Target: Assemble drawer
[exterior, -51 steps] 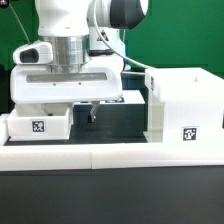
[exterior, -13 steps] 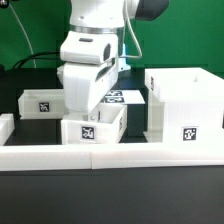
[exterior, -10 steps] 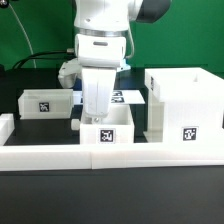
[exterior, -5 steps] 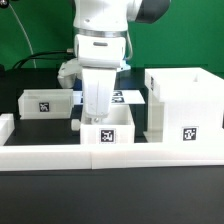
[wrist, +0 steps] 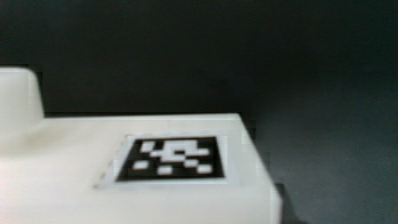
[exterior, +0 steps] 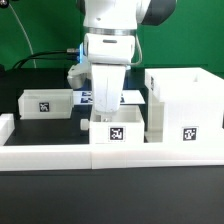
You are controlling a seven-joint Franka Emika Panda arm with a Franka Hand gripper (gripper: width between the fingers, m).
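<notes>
A small white tray (exterior: 117, 134) with a square tag on its front stands on the black table just behind the border wall. Its right end is close to the tall open box shell (exterior: 185, 100) at the exterior view's right. My gripper (exterior: 104, 118) reaches straight down onto the tray's back wall and looks shut on it; the fingers are hidden by the hand and the tray. The wrist view shows the tray's tagged white face (wrist: 160, 190) at its lower left. The second tray (exterior: 45, 103) sits at the exterior view's left, apart from the gripper.
The long low white border wall (exterior: 60, 155) runs along the front, with a raised end at the far left. The marker board (exterior: 130, 98) lies flat behind the arm, between the left tray and the shell. A green backdrop stands behind.
The gripper moved a tray over from the left, just behind the border wall. Since half a second ago gripper and tray have slid right, toward the shell.
</notes>
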